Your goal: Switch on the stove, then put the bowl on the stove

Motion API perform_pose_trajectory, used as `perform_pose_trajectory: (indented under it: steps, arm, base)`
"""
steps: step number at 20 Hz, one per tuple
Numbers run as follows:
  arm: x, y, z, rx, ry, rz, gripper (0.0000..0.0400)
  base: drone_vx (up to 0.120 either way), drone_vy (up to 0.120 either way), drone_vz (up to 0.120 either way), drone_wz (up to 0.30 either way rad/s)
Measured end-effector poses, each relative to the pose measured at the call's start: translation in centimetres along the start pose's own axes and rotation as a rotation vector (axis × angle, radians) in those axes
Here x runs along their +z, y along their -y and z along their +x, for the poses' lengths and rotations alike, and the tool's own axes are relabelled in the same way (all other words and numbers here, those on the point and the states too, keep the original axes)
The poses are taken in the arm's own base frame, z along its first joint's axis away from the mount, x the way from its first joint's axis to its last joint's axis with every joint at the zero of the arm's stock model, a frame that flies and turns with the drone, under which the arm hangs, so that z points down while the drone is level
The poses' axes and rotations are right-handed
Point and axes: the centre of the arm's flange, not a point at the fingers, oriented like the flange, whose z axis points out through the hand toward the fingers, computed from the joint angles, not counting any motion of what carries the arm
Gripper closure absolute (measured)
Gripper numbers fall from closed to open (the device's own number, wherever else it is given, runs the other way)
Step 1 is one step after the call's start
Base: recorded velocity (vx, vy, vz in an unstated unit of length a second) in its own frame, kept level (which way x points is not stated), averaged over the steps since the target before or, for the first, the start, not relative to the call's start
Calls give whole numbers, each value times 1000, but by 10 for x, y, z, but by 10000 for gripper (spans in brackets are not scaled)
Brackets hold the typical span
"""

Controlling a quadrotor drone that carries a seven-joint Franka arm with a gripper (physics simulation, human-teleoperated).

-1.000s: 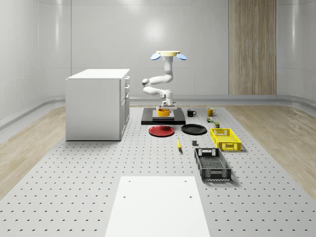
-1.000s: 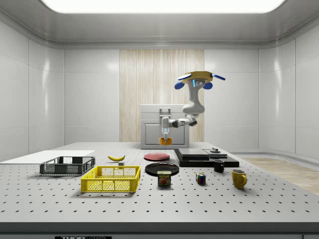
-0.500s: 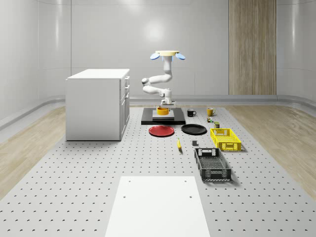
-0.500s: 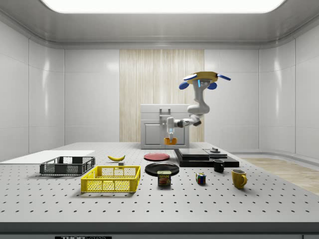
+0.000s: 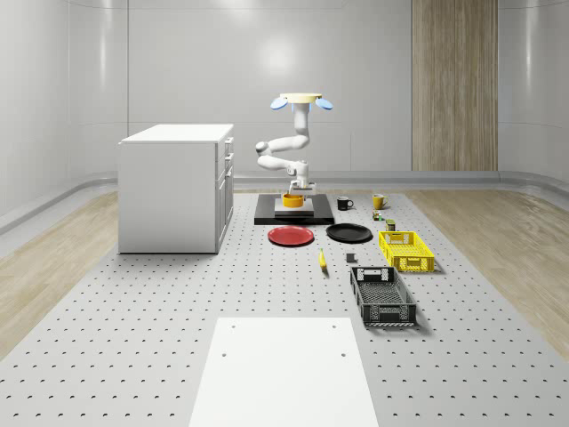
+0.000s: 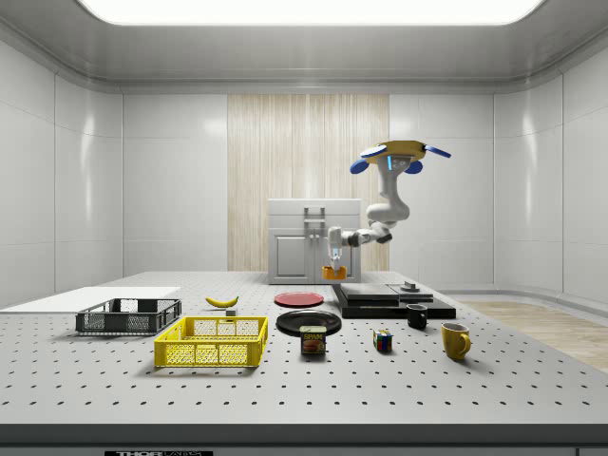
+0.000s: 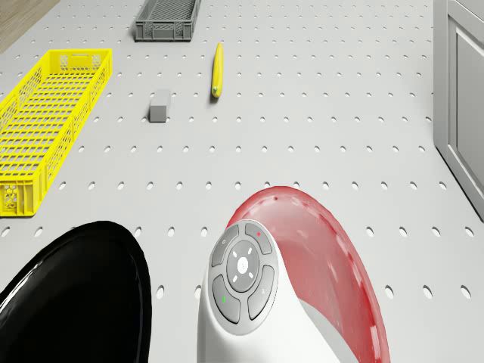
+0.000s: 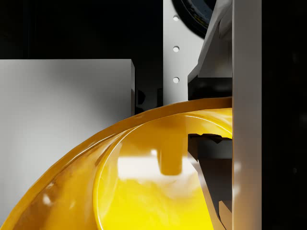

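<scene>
Hovering over the stove (image 5: pixel 293 216), gripper (image 6: pixel 334 270) pinching the yellow bowl (image 6: pixel 333 274) by its rim, bowl hanging just above the stove's near edge, farther back over the stove to go, then down.

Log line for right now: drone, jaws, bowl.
drone: hovering above stove | gripper: jaws shut on bowl rim | bowl: held just above stove

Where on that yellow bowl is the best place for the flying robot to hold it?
Probably by the rim, coming from straight above. The bowl hangs mouth up with a thin wall that fingers can pinch, one inside and one outside. That is how the gripper holds it above the stove, with the drone hovering above.
</scene>
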Motion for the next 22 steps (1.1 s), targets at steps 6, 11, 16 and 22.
perform_pose_trajectory:
  steps: [6,11,16,22]
  arm:
    - [0,0,0,0,0,0,300]
    - [0,0,0,0,0,0,300]
    - [0,0,0,0,0,0,300]
    - [0,0,0,0,0,0,300]
  base:
    - [-120,0,-40,0]
    - [-120,0,-8,0]
    - [-120,0,0,0]
    - [-120,0,-80,0]
